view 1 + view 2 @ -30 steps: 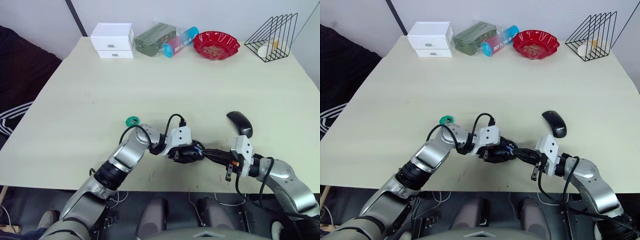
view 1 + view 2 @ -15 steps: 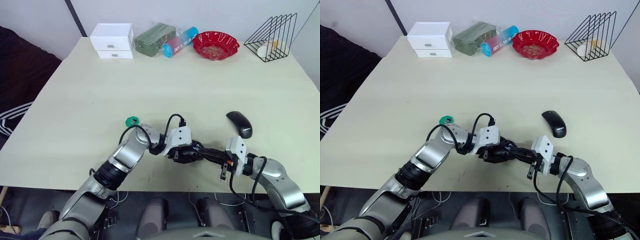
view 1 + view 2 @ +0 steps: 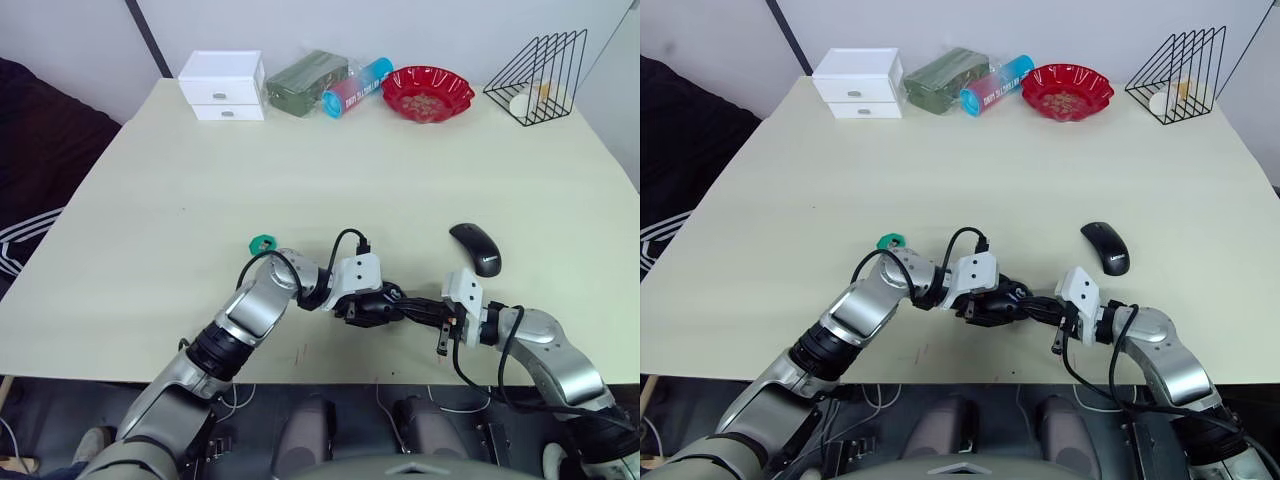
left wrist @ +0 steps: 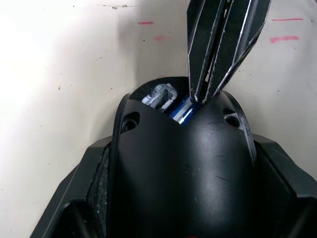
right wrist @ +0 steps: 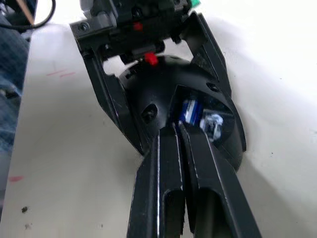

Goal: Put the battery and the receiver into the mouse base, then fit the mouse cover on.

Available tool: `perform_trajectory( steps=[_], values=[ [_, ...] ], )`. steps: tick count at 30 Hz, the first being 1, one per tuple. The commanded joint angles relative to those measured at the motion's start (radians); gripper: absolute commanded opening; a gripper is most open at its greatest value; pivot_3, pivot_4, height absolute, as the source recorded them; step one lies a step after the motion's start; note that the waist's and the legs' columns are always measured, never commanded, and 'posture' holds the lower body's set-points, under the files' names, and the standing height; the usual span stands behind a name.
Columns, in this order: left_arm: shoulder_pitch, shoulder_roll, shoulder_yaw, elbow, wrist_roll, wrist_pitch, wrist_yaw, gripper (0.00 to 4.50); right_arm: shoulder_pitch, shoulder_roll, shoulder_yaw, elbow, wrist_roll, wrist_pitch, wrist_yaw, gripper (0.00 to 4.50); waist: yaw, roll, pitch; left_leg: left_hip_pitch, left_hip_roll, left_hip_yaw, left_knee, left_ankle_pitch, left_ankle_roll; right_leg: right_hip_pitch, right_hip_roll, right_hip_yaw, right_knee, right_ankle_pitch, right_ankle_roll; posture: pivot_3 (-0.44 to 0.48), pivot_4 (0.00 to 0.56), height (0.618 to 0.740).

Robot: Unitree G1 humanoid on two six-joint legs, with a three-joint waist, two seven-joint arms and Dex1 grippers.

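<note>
Low in the head-camera frame, just left of centre, the left gripper clamps the mouse base on the table. The right gripper, fingers pressed together, tips into its open compartment. The mouse cover lies at right of centre.

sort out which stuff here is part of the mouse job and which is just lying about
Job: mouse base held by left gripper, battery inside it, right gripper at its opening, mouse cover.

Lying about: white drawers, green pack, blue tube, red bowl, wire rack, green ring.
</note>
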Motion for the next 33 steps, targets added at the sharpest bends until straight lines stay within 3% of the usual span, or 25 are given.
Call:
perform_trajectory(
  steps=[1, 7, 16, 23, 26, 27, 28, 31, 33],
  values=[
    [0.022, 0.001, -0.030, 0.015, 0.010, 0.017, -0.005, 2.96, 0.014, -0.032, 0.049, 0.069, -0.066, 0.111, -0.018, 0.09, 0.000, -0.001, -0.004, 0.000, 0.000, 0.000, 0.000, 0.000, 0.000, 0.000, 0.000, 0.000, 0.000, 0.000, 0.000, 0.000, 0.150, 0.740],
    [0.027, 0.005, -0.026, 0.009, 0.009, 0.020, -0.005, 2.96, 0.011, -0.047, 0.015, 0.006, -0.032, 0.146, -0.029, 0.09, -0.001, -0.001, -0.009, 0.001, 0.000, 0.000, -0.001, 0.000, 0.000, 0.001, 0.000, 0.000, 0.000, 0.000, -0.001, 0.000, 0.150, 0.740],
    [0.021, -0.003, -0.021, 0.025, 0.011, 0.006, -0.001, 2.96, 0.081, -0.059, -0.206, -0.092, 0.058, -0.047, 0.005, 0.09, 0.003, 0.000, -0.007, -0.002, 0.000, 0.000, -0.001, 0.000, 0.000, -0.001, 0.000, 0.000, -0.001, 0.000, 0.000, 0.000, 0.150, 0.740],
    [0.009, -0.008, -0.021, 0.033, 0.011, -0.001, -0.004, 2.96, 0.188, -0.102, -0.349, -0.069, 0.124, -0.256, 0.170, 0.09, 0.005, 0.001, -0.007, -0.002, 0.000, 0.000, -0.001, 0.000, 0.000, -0.001, 0.000, 0.000, -0.002, 0.000, 0.001, 0.000, 0.150, 0.740],
    [0.005, -0.010, -0.020, 0.039, 0.012, -0.005, -0.005, 2.96, 0.213, -0.118, -0.404, -0.068, 0.255, -0.211, 0.253, 0.09, 0.004, 0.001, -0.006, -0.002, 0.000, 0.000, -0.001, 0.000, 0.000, -0.001, 0.000, 0.000, -0.001, 0.000, 0.001, 0.000, 0.150, 0.740],
    [0.004, -0.010, -0.021, 0.039, 0.012, -0.007, -0.005, 2.96, 0.219, -0.124, -0.416, -0.066, 0.282, -0.195, 0.271, 0.58, 0.004, 0.001, -0.006, -0.002, 0.000, 0.000, -0.001, 0.000, 0.000, -0.001, 0.000, 0.000, -0.001, 0.000, 0.000, 0.000, 0.150, 0.740],
    [0.002, -0.012, -0.021, 0.042, 0.013, -0.008, -0.005, 2.96, 0.224, -0.132, -0.428, -0.060, 0.298, -0.190, 0.287, 0.76, 0.004, 0.001, -0.006, -0.002, 0.000, 0.000, -0.001, 0.000, 0.000, -0.001, 0.000, 0.000, -0.001, 0.000, 0.000, 0.000, 0.150, 0.740],
    [0.001, -0.010, -0.021, 0.040, 0.012, -0.010, -0.008, 2.96, 0.248, -0.150, -0.472, -0.023, 0.318, -0.226, 0.356, 2.43, 0.006, 0.001, -0.006, -0.002, 0.000, 0.000, -0.001, 0.000, 0.000, -0.001, 0.000, 0.000, -0.002, 0.000, 0.000, 0.000, 0.150, 0.740],
    [-0.001, -0.010, -0.021, 0.042, 0.013, -0.013, -0.009, 2.96, 0.255, -0.152, -0.493, -0.009, 0.333, -0.236, 0.375, 2.65, 0.005, 0.001, -0.006, -0.002, 0.000, 0.000, -0.001, 0.000, 0.000, -0.001, 0.000, 0.000, -0.002, 0.000, 0.000, 0.000, 0.150, 0.740]
  ],
)
